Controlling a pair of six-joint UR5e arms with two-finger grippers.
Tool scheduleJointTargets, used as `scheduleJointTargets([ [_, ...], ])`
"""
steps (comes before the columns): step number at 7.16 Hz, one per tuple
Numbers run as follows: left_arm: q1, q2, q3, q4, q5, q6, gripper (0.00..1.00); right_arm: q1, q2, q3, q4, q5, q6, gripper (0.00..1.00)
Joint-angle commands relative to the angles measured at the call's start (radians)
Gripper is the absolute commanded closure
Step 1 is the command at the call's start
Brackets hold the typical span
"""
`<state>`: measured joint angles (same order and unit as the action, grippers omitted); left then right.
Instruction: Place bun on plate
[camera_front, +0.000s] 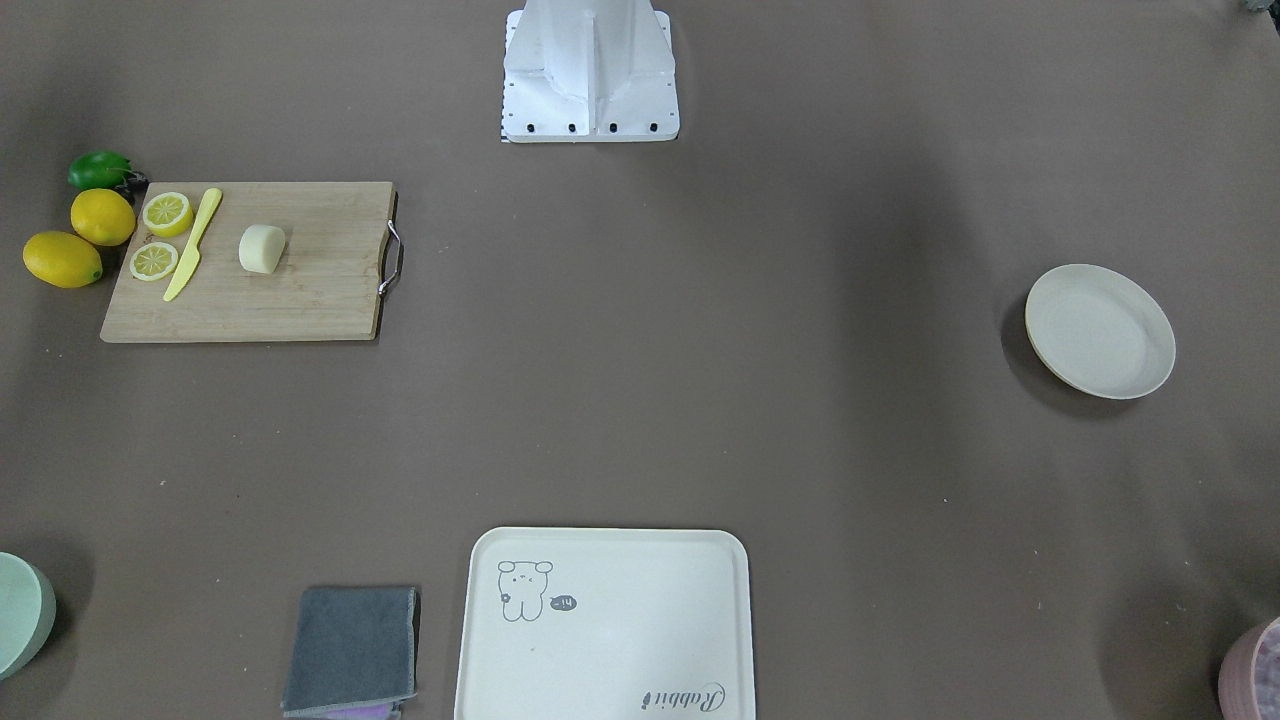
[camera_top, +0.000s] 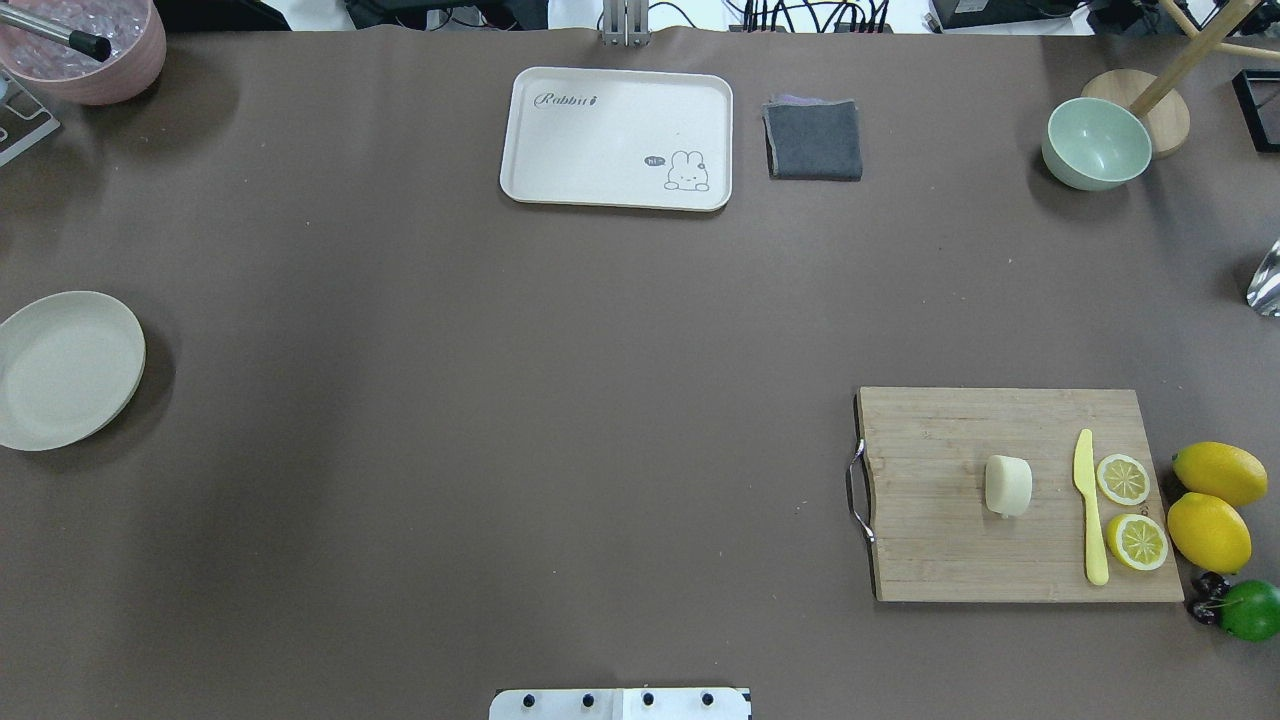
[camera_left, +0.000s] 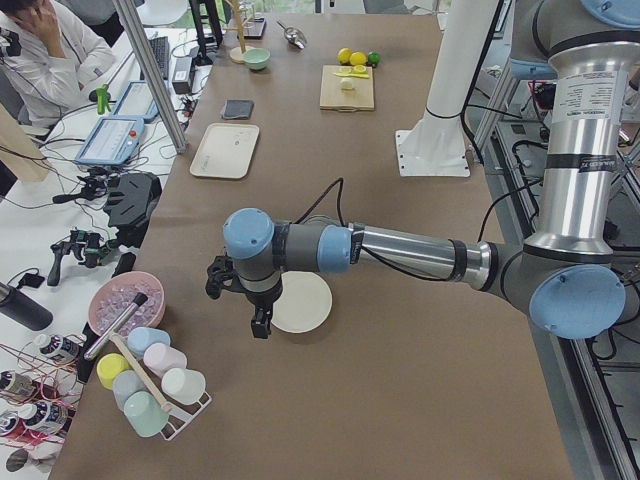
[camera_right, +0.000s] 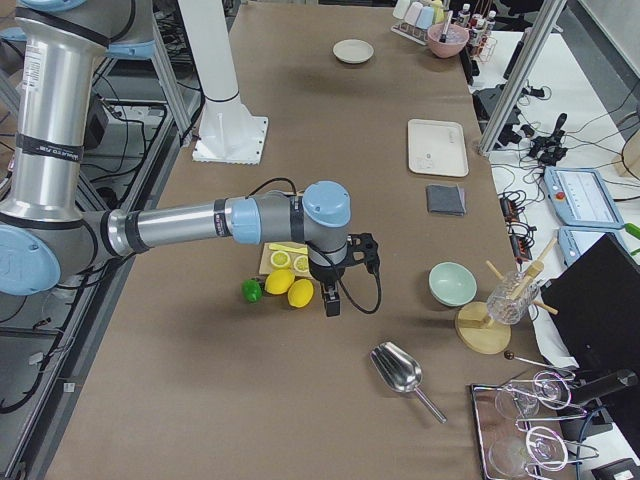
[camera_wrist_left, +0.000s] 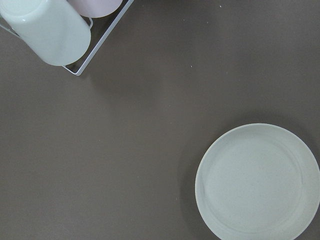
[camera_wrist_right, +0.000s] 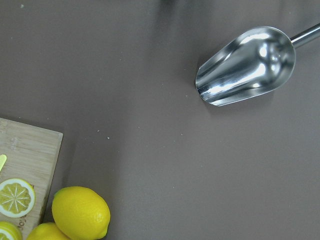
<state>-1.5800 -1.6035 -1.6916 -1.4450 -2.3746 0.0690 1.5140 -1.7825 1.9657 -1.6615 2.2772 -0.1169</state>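
Bun (camera_top: 1008, 486) looks soft, light, easily dented, best pinched gently across its shorter width; whether left gripper (camera_left: 260, 327) or right gripper (camera_right: 332, 304) stands wide, I cannot tell.

Left gripper (camera_left: 259, 327) and right gripper (camera_right: 333, 302) hang pointing down.

Soft, even light, sharp focus; glare on the scoop (camera_wrist_right: 245, 65).

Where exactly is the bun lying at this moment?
In the overhead view the bun lies on the wooden cutting board on the robot's right side, close beside the yellow knife but not touching it.
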Motion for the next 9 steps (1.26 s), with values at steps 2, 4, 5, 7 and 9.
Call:
scheduleJointTargets([
  [2,0.000,-0.004,0.000,0.000,0.000,0.000,0.02,0.000,-0.002,0.008,-0.001,0.015,-0.004,0.00],
  [4,0.002,-0.007,0.000,0.000,0.000,0.000,0.02,0.000,-0.005,0.007,-0.001,0.015,-0.003,0.00],
  [5,0.000,-0.007,0.000,0.000,0.000,-0.002,0.02,0.000,-0.006,0.002,-0.001,0.016,-0.001,0.00],
  [7,0.002,-0.001,-0.006,0.000,-0.003,-0.003,0.02,0.000,0.001,0.019,0.000,0.018,0.005,0.00],
  [9,-0.002,0.010,-0.011,-0.053,-0.009,0.000,0.02,0.023,0.049,0.013,-0.001,0.019,0.003,0.00],
])
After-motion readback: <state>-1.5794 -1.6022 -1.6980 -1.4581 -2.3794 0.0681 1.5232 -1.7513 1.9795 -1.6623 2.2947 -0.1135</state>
